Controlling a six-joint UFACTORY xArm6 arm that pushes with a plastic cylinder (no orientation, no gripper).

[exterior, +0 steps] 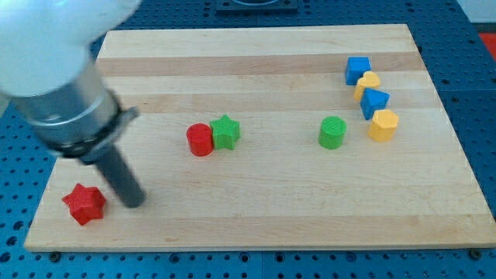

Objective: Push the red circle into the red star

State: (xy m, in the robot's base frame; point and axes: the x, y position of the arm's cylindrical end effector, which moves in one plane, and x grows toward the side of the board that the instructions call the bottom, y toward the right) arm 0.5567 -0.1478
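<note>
The arm's dark rod [120,177] comes down from the view's top-left over a pale wooden board [263,225], and my tip [133,203] rests near the board's bottom-left corner. The arm carries no fingers, only this rod, so nothing is opened, closed or gripped.

The red star [84,204] lies just to the left of the tip, close to the bottom-left corner and near the board's left edge; the tip does not touch it.

The red circle [200,140] sits left of the board's middle, well apart from the star and up to the right of the tip. Its right side is pressed against a green star [225,132].

Further right, a green circle [332,132] stands alone, a little right of centre.

Near the board's right edge, four blocks run in a short line from the top-right corner downward: a blue cube [357,70], a yellow block [368,84] just below it, its shape hard to make out, a second blue block [375,103], and a yellow hexagon [383,125] at the foot of the row. Each appears to touch its neighbour.
</note>
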